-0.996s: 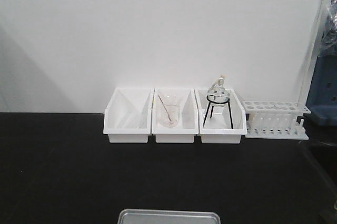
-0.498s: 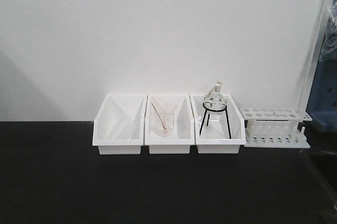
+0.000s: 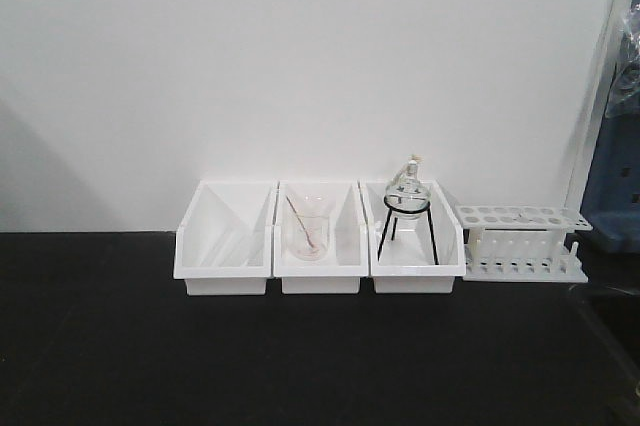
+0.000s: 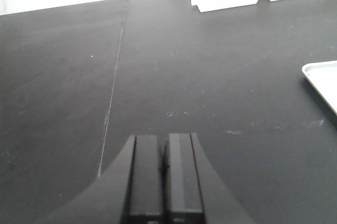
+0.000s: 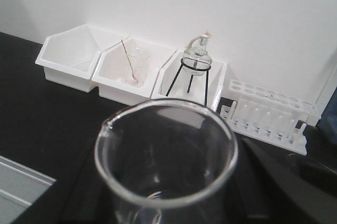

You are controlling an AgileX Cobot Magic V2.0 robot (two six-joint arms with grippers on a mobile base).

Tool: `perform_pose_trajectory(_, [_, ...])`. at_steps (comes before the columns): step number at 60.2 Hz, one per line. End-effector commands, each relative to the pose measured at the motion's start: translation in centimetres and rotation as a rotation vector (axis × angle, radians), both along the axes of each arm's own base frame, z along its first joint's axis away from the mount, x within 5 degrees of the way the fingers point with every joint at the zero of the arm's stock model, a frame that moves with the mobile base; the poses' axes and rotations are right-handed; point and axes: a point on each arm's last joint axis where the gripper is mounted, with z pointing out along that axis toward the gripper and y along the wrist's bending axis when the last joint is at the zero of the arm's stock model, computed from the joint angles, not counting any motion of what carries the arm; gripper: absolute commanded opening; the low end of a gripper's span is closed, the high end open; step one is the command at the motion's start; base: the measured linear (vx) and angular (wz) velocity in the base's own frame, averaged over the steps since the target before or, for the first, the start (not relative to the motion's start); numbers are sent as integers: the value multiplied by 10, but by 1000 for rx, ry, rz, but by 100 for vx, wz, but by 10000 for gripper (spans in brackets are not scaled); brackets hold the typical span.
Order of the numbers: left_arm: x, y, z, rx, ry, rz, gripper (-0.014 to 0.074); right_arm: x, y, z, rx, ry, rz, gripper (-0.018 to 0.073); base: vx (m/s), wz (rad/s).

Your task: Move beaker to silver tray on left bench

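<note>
Jaws of the right gripper (image 5: 166, 203) seem clamped around the beaker (image 5: 166, 150), held above the bench (image 5: 47, 113) near its front edge, beside the silver tray (image 5: 21, 187). On the left gripper (image 4: 164, 148) the jaws are together, empty. Thin glass like this is likely light, slick and brittle: grip mid-wall, gently, upright.

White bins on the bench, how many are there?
3, in a row: left bin, looks empty; middle bin, holding a beaker with rod; right bin, holding the flask. None seems hidden.
</note>
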Motion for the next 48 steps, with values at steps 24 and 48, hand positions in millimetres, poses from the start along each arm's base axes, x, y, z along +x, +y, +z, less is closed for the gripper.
perform_pose_trajectory(24, [2,-1,0,-7,-63,-11,1,24,36,0,77,36,211,-11,0,0])
perform_pose_trajectory(48, [2,-1,0,-7,-63,-11,1,129,136,-90,29,316,634,-11,0,0])
